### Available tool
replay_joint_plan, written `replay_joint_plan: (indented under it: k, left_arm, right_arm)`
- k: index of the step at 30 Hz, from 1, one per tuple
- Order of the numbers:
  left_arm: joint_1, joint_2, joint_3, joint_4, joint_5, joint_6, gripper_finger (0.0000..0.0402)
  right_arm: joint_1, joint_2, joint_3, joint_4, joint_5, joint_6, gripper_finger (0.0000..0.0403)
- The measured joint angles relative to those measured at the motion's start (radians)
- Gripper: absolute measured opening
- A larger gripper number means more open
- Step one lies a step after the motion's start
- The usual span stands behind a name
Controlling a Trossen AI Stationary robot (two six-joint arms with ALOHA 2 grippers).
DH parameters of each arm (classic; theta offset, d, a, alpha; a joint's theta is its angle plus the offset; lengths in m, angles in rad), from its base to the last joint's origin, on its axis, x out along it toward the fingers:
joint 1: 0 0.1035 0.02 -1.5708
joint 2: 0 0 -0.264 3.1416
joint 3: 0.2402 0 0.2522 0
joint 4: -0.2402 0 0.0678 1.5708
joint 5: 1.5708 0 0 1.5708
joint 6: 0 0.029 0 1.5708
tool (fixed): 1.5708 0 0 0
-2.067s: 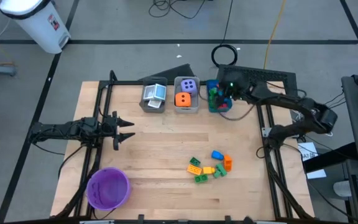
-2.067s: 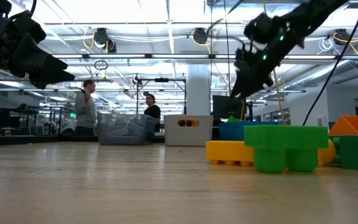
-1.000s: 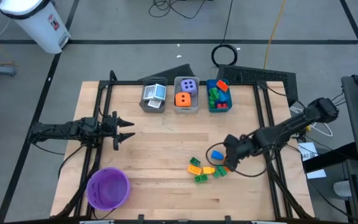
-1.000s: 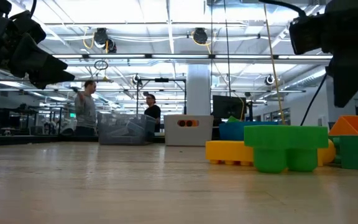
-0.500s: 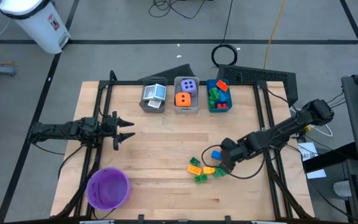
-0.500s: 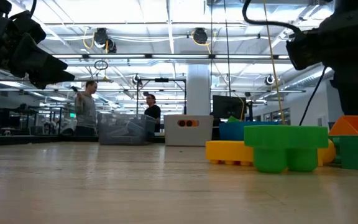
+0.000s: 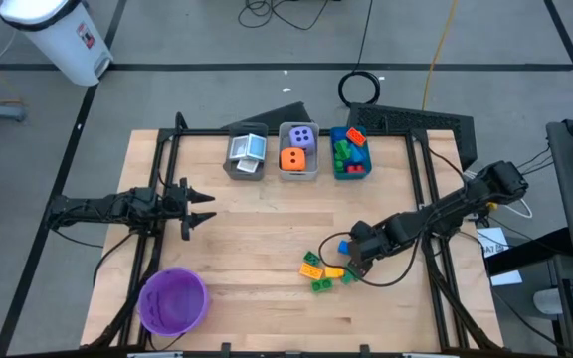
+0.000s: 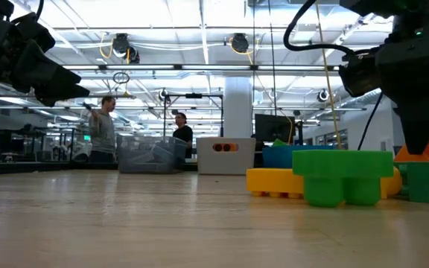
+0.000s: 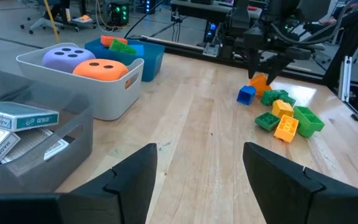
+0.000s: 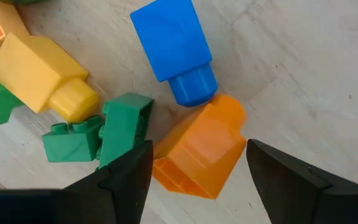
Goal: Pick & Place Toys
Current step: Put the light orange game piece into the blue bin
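Pick step under way. The right gripper (image 10: pixel 194 163) hangs directly over the orange brick (image 10: pixel 201 149), fingers parted either side, nothing grasped. Next: descend, close. The blue brick (image 10: pixel 178 50) touches the orange brick; a green brick (image 10: pixel 120 134) lies just beside it, so clearance is tight. The left gripper (image 7: pixel 205 208) waits, released, well apart from it.

Purple die (image 7: pixel 303 135) with dark dots, orange die (image 7: pixel 292 158), purple bowl (image 7: pixel 172 301), blue brick (image 10: pixel 176 51), orange brick (image 10: pixel 201 148)
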Motion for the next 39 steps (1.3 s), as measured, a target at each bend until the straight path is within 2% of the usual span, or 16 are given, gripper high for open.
replay_joint_plan:
  k: [14, 24, 31, 39]
  left_arm:
    - [0.000, 0.000, 0.000, 0.000, 0.000, 0.000, 0.0246]
    - [0.000, 0.000, 0.000, 0.000, 0.000, 0.000, 0.0246]
    - [0.000, 0.000, 0.000, 0.000, 0.000, 0.000, 0.0246]
    - [0.000, 0.000, 0.000, 0.000, 0.000, 0.000, 0.0246]
  right_arm:
    - [0.000, -0.003, 0.003, -0.006, -0.024, 0.000, 0.0169]
    - [-0.007, -0.038, -0.001, -0.035, -0.018, -0.043, 0.0141]
    - [-0.008, -0.079, -0.001, -0.077, 0.058, -0.048, 0.0136]
    - [-0.008, -0.167, -0.001, -0.100, 0.090, -0.052, 0.0135]
